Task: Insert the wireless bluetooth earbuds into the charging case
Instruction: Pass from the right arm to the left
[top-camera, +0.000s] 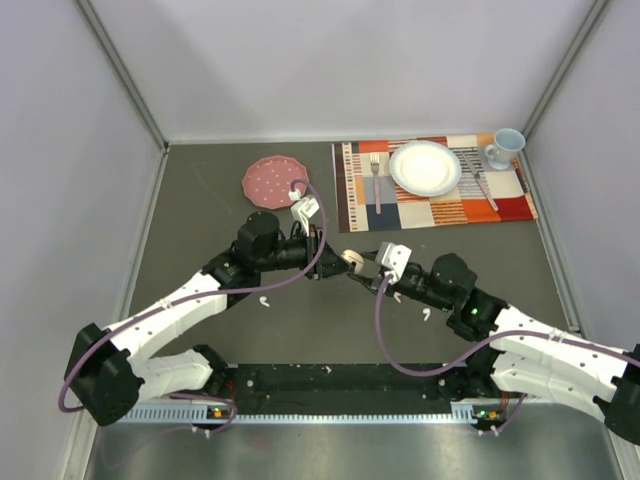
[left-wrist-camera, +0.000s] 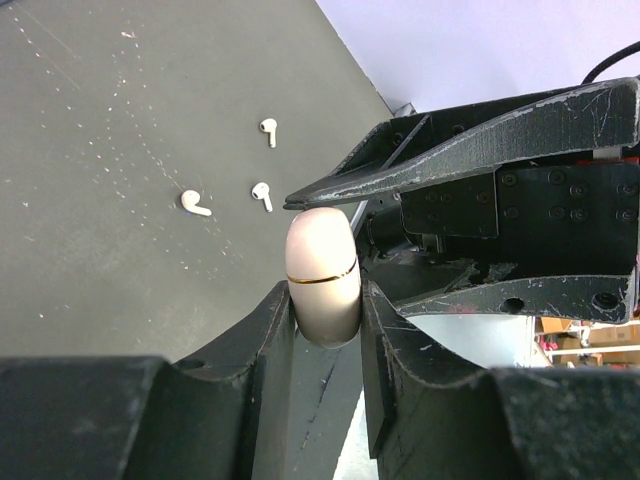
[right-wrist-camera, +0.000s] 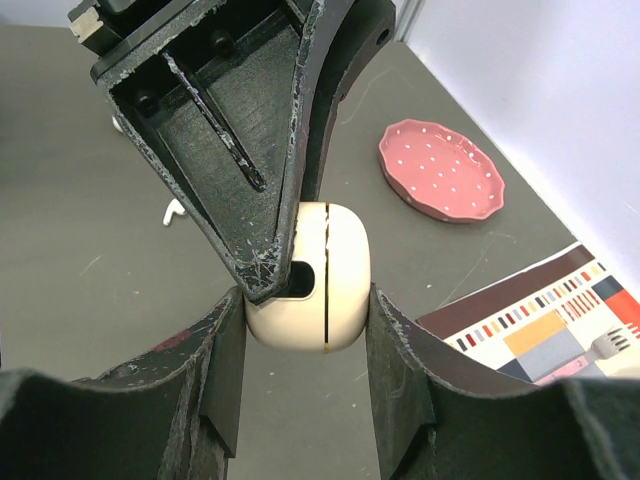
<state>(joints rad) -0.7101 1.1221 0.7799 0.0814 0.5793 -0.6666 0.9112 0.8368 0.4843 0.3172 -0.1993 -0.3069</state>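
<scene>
A cream charging case (top-camera: 350, 260) with a gold seam hangs above the table between both arms. My left gripper (left-wrist-camera: 328, 315) is shut on its rounded end (left-wrist-camera: 322, 275). My right gripper (right-wrist-camera: 305, 320) is shut on the case's sides (right-wrist-camera: 320, 290). In the right wrist view a left finger (right-wrist-camera: 250, 190) lies over the case, its tip at a dark slot beside the seam. The seam shows as a thin dark line. Three white earbuds lie on the table in the left wrist view (left-wrist-camera: 195, 203) (left-wrist-camera: 262, 195) (left-wrist-camera: 268, 130). In the top view they lie below the arms (top-camera: 264, 301) (top-camera: 397, 297) (top-camera: 427, 314).
A pink dotted plate (top-camera: 272, 182) lies behind the left arm. A striped placemat (top-camera: 510, 205) at the back right carries a white plate (top-camera: 425, 167), a fork (top-camera: 376, 175), more cutlery and a blue mug (top-camera: 505, 147). Grey walls enclose the table.
</scene>
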